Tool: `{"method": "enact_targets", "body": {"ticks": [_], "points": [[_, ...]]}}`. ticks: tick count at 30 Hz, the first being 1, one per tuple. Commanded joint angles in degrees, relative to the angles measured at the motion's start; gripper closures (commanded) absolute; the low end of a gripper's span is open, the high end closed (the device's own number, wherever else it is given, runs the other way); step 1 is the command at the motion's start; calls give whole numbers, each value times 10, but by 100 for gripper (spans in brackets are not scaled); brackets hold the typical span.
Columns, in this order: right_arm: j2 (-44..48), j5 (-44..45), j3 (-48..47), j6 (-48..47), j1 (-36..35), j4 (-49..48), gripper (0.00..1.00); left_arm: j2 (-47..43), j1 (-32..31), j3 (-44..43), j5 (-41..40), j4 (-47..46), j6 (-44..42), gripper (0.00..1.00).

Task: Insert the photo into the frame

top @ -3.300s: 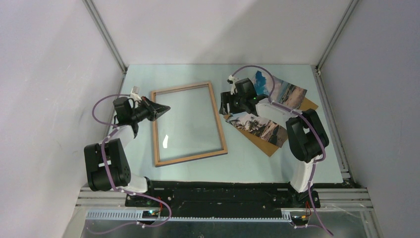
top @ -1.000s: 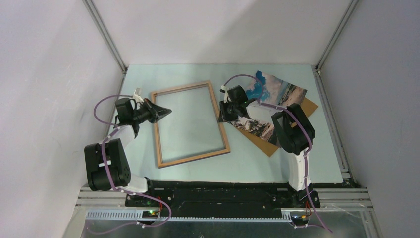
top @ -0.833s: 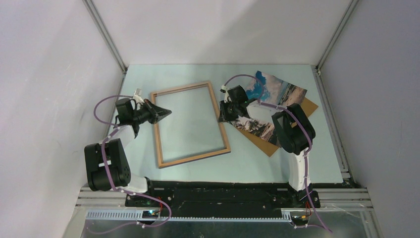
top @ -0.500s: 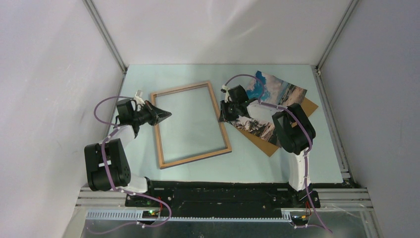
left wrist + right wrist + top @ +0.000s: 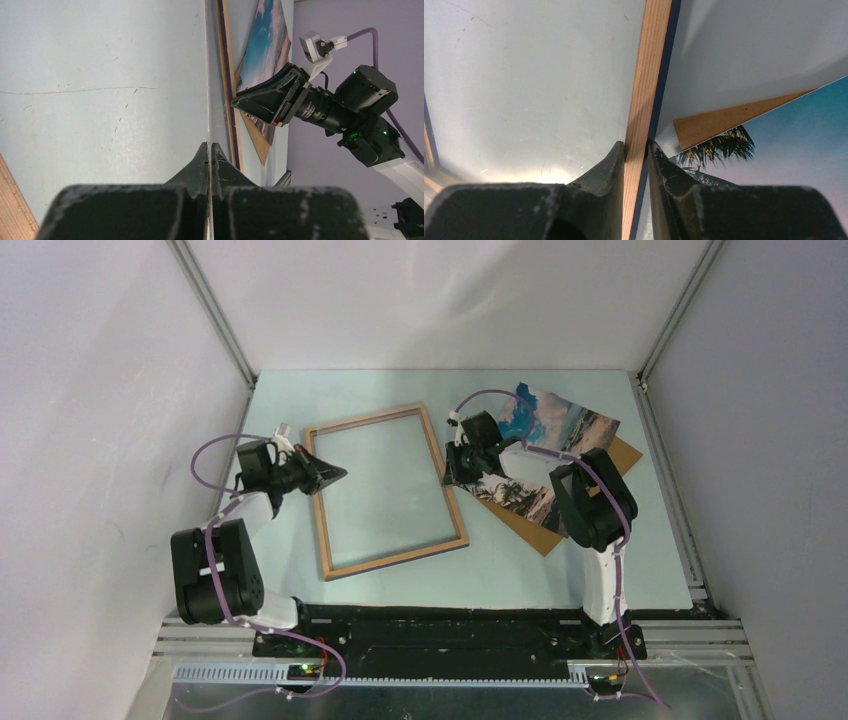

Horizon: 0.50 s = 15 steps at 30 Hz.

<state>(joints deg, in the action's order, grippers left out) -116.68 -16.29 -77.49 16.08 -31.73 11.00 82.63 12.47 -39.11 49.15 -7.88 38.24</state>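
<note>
I am clamping the frame (image 5: pixel 395 558) by its right rail in the right gripper (image 5: pixel 636 150); the photo (image 5: pixel 565 425) is lying just rightward, nearest it (left gripper (image 5: pixel 335 472) pinched shut on the edge of a thin clear pane).

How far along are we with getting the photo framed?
Done: nothing yet; the frame lies flat, no print in it. In hand: the right gripper is shut on its right rail; the left gripper, shut on a thin clear pane, sits at the left rail. Left: the photo lies outside on a brown board and must go in.
</note>
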Motion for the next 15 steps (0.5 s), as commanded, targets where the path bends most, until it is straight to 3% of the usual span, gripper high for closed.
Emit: {"method": "enact_targets", "body": {"ticks": [1,15], "points": [[-3,-4,-26,6,-1,-11,90,10,-16,-10,3,11,-29,100],[-11,-7,-33,8,-2,-7,92,30,-22,-26,-14,45,-59,100]]}}
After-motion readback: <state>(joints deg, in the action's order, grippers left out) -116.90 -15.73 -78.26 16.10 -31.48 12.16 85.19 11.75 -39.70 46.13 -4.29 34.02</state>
